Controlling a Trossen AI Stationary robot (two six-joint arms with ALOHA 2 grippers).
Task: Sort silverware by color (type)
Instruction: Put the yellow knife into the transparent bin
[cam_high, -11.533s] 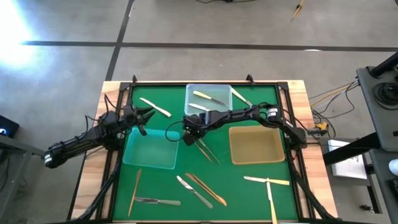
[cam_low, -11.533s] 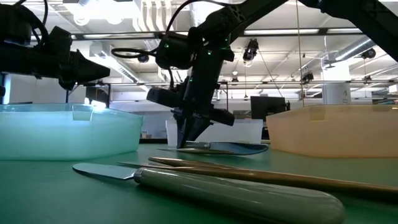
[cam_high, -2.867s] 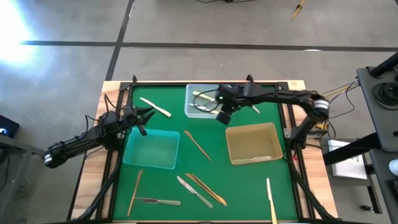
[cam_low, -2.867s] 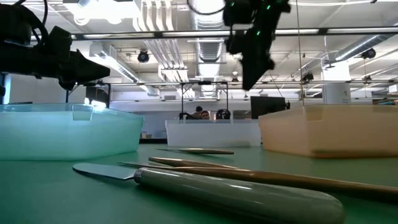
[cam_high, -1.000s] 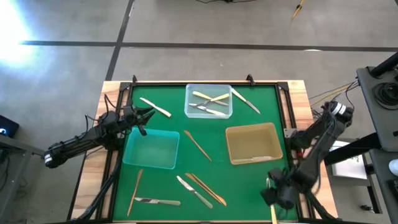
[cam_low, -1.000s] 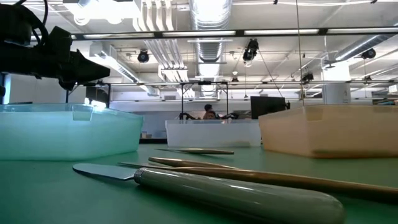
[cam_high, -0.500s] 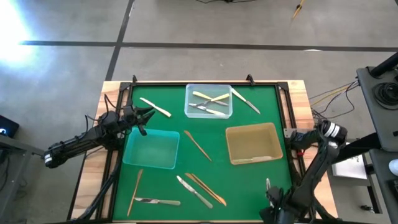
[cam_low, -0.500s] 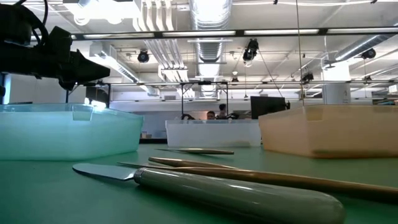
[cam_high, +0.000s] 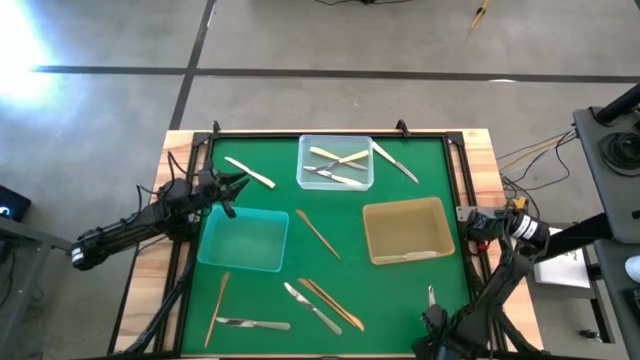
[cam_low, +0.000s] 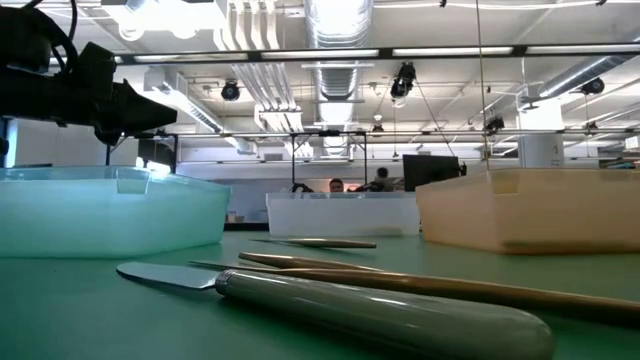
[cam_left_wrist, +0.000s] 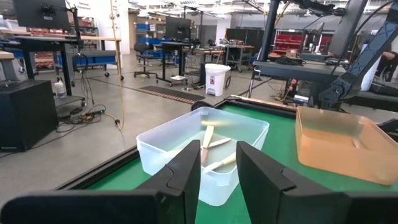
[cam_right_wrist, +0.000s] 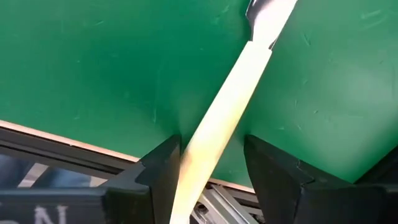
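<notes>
**Reaching for the cream knife at the near edge**

High view: my right gripper (cam_high: 437, 335) is down at the near right edge of the green counter (cam_high: 390, 270), over a cream-handled knife with a silver blade (cam_high: 431, 298). The clear square tray (cam_high: 335, 162) at the far side holds cream and silver pieces; the amber tray (cam_high: 405, 231) holds a pale piece and the teal tray (cam_high: 243, 240) looks empty. Other silverware lies loose: a coppery gold piece (cam_high: 317, 233) mid-counter, and more near the front left.

Low view: a silver knife (cam_low: 330, 305) lies close to the lens, with a gold piece behind it.

Left wrist view: my left gripper (cam_left_wrist: 217, 177) waits with jaws narrowly parted, holding nothing, facing the clear tray.

Right wrist view: my jaws stand wide, straddling the cream handle without yet pinching it.

I judge the step to be picking up this knife. Next I should close squarely on the handle, lift it and carry it to the matching tray.
</notes>
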